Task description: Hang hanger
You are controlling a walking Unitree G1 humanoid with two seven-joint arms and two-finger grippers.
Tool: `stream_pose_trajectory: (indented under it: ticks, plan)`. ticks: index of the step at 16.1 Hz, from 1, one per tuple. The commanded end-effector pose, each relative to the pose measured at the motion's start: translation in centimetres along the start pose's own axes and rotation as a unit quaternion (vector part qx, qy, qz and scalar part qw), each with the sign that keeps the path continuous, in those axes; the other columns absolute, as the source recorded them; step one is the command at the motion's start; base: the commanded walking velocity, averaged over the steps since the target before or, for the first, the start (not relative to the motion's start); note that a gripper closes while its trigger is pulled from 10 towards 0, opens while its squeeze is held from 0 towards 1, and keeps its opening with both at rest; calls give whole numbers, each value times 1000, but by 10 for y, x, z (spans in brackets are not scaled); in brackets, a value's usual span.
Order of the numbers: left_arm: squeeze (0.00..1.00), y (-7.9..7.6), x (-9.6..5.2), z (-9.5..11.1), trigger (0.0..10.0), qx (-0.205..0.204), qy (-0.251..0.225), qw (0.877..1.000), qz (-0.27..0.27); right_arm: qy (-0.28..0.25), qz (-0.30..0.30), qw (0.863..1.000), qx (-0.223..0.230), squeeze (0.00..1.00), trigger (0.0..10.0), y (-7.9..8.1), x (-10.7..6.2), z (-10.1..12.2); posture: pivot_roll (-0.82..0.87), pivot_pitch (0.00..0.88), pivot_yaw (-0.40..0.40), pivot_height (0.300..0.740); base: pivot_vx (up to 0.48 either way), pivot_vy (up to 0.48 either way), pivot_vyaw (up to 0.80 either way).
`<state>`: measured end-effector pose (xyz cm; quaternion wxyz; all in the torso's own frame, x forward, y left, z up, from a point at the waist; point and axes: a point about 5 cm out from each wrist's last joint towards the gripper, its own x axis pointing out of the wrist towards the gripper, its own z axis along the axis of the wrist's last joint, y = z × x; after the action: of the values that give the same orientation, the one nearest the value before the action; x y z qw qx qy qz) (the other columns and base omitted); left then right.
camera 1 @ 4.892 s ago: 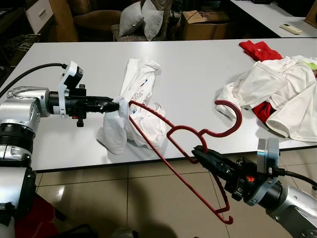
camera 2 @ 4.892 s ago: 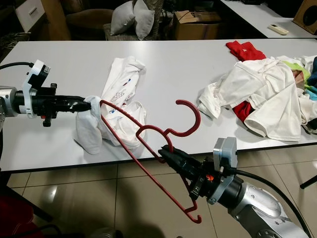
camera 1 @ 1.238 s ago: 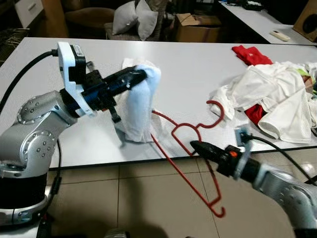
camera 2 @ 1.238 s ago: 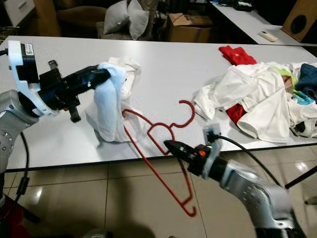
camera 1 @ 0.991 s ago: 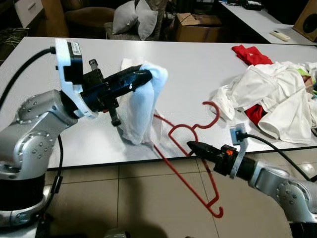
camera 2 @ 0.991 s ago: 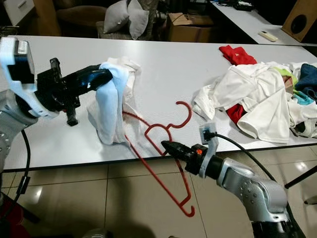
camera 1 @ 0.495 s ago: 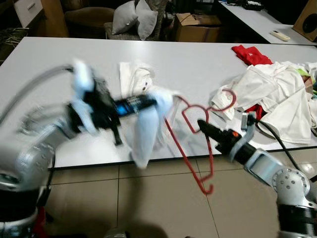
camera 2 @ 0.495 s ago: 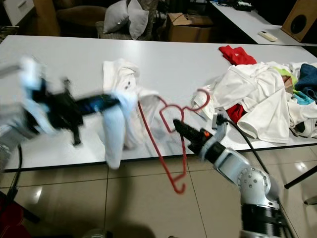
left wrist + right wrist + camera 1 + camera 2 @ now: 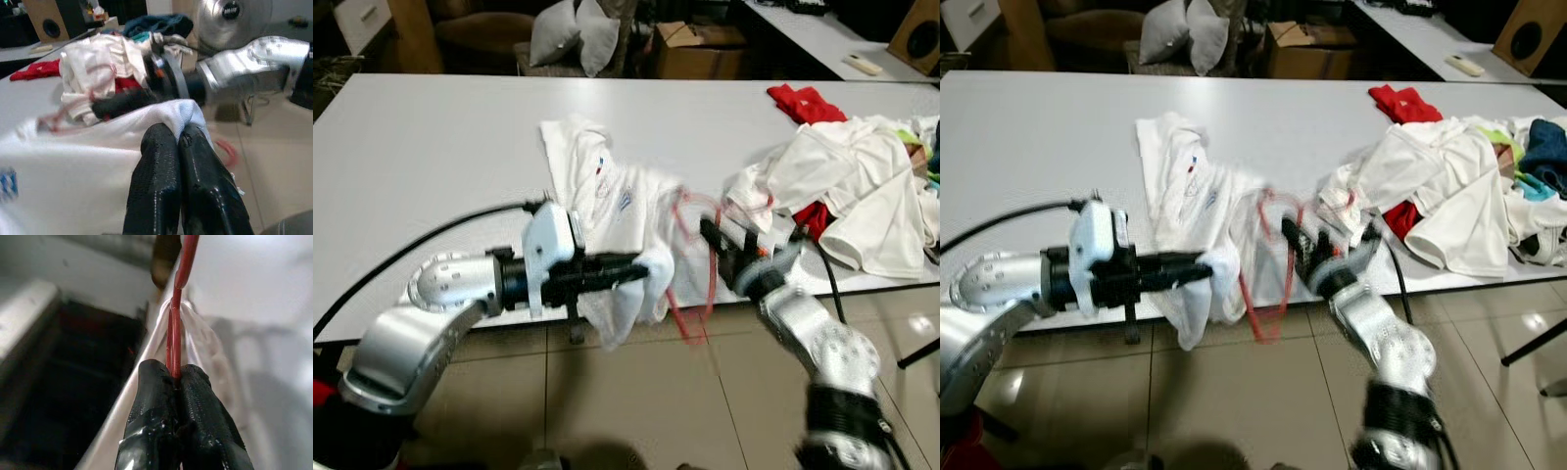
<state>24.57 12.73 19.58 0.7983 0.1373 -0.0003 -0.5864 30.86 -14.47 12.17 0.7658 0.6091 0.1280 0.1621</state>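
Now your left gripper (image 9: 641, 269) sits about as high as a second ago, at the near table (image 9: 431, 147) edge, jaws clamped on a fold of the white shirt (image 9: 607, 191), which drapes over the edge. Your right gripper (image 9: 710, 233) has swung up and in from 5 o'clock, jaws closed on the red hanger (image 9: 690, 259), blurred, now beside the shirt's 3 o'clock side instead of dangling low. At 2 o'clock, the clothes pile (image 9: 842, 181) lies as before.
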Motion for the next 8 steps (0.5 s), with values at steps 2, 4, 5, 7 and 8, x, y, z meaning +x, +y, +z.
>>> stream_pose_trajectory:
  ticks: [2,4,5,7,8]
  plan:
    - [0,-5,4,-4,0,7,4,1000,-6,-31,2,999,31,0,10000,4,7,5,4,58,-56,740,0,0,0]
    - [0,-7,5,-5,0,-2,-8,1000,-4,-34,4,999,42,0,10000,11,19,0,7,57,-54,740,0,0,0]
    - [0,-7,8,1,0,-14,-38,999,1,-35,1,999,40,0,10000,13,25,-3,9,56,-58,740,0,0,0]
    - [0,-12,13,6,0,-29,-51,998,-20,-59,7,996,61,0,10000,19,36,-3,14,53,-59,740,0,0,0]
    - [0,-13,12,0,0,-24,-34,999,-18,-62,15,995,73,0,10000,23,40,-2,16,53,-58,740,0,0,0]
